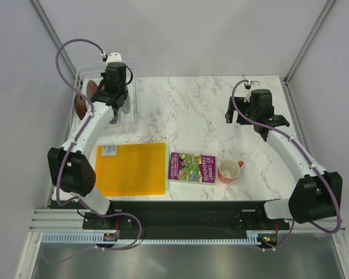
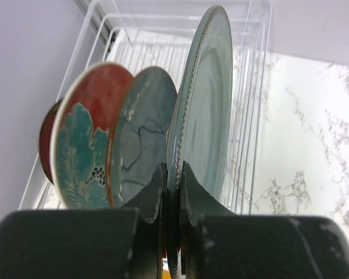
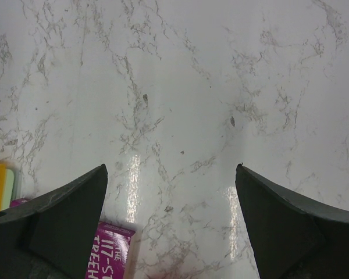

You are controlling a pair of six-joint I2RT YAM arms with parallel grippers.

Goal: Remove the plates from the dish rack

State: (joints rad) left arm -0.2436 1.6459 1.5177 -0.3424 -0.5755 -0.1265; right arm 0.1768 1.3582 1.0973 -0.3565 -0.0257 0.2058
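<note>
The see-through dish rack [image 1: 128,119] stands at the far left of the table; its white prongs show in the left wrist view [image 2: 253,116]. Several plates stand upright in it. My left gripper [image 2: 173,174] is shut on the rim of the plain grey-green plate [image 2: 203,110], the rightmost one. Behind it stand a dark speckled teal plate [image 2: 141,133], a teal plate with red blotches [image 2: 84,139] and a red plate [image 2: 45,145], mostly hidden. From above, the left gripper [image 1: 113,96] covers most plates. My right gripper [image 3: 171,174] is open and empty over bare marble [image 1: 257,116].
An orange mat [image 1: 131,168] lies at the front left, just in front of the rack. A purple book [image 1: 192,167] and an orange-red mug [image 1: 228,170] lie front centre. The book's corner shows in the right wrist view [image 3: 107,256]. Walls close the left side.
</note>
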